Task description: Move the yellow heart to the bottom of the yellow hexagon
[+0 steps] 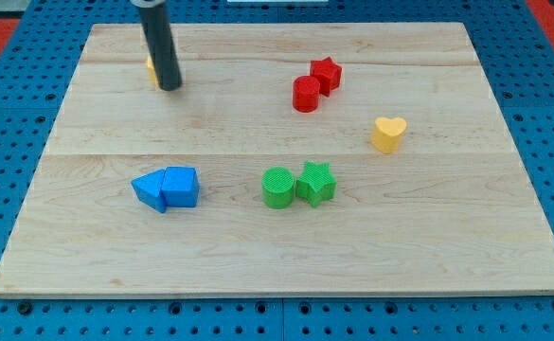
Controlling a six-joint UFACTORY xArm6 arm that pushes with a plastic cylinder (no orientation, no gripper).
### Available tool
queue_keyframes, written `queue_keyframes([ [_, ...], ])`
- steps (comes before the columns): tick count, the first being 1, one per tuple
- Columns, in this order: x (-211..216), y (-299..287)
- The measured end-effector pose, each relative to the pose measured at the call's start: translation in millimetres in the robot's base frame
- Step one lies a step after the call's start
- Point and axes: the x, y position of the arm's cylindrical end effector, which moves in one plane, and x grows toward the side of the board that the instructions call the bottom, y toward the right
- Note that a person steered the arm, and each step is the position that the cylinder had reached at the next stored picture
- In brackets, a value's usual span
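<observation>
The yellow heart (pixel 388 134) lies at the view's right, apart from the other blocks. The yellow hexagon (pixel 151 69) is at the view's top left, mostly hidden behind my rod; only a sliver of yellow shows at the rod's left side. My tip (pixel 169 88) rests on the board right beside the hexagon, on its right and slightly below. The heart is far to the right of my tip.
A red star (pixel 327 73) and a red cylinder (pixel 306 94) touch at the top middle. A green cylinder (pixel 277 187) and a green star (pixel 315 183) sit together at the lower middle. Two blue blocks (pixel 168 188) touch at the lower left. The wooden board (pixel 447 237) lies on a blue pegboard.
</observation>
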Motion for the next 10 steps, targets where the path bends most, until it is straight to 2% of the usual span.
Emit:
queue_keyframes([
  [1, -22.4, -27.4],
  [2, -41.0, -30.4],
  [3, -35.6, -24.9],
  [4, -13.1, -25.8],
  [8, -5.9, -31.7],
  [9, 9.1, -4.9],
  [10, 32.5, 63.3],
])
